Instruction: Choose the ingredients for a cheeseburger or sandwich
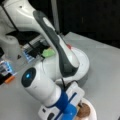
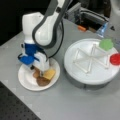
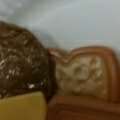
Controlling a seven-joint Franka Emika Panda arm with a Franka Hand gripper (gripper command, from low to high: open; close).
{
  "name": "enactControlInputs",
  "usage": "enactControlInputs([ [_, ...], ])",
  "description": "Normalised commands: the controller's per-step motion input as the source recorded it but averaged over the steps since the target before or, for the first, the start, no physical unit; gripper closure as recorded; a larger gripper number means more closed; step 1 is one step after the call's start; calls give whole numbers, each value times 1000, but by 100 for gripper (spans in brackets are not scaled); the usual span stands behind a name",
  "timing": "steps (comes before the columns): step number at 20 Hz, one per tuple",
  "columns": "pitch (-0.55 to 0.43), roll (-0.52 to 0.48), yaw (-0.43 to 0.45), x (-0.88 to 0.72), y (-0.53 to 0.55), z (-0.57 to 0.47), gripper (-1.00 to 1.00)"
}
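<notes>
The robot's white gripper [image 2: 44, 71] is hovering low over the small white round plate [image 2: 25, 81], touching or just above the yellow cheese square [image 2: 49, 74] beside the dark-brown round patty [image 2: 42, 81] and tan toast slice [image 3: 83, 75]; whether its jaws are parted or closed cannot be told.

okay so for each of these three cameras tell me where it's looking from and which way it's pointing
Front view: close in front of the white arm, looking down over it; the blue-and-white gripper is above the dark-brown round patty.
Front view: high across the grey table, showing the arm, the white round plate, yellow cheese square, divided white tray, green lettuce leaf and red tomato disc.
Wrist view: straight down, close on a tan toast slice; no arm shows.
All share the patty.
</notes>
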Motion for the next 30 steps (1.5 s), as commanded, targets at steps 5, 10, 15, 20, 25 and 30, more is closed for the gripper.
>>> enactControlInputs([
  [5,118,-327,-44,-88,74,214,-100],
  [10,143,-221,66,79,-96,257,-100],
  [15,208,-167,114,9,-157,411,-100],
  [20,325,-108,94,-42,-18,462,-100],
  [25,342,-61,90,-13,87,476,-100],
  [30,272,-45,51,73,68,307,-100],
])
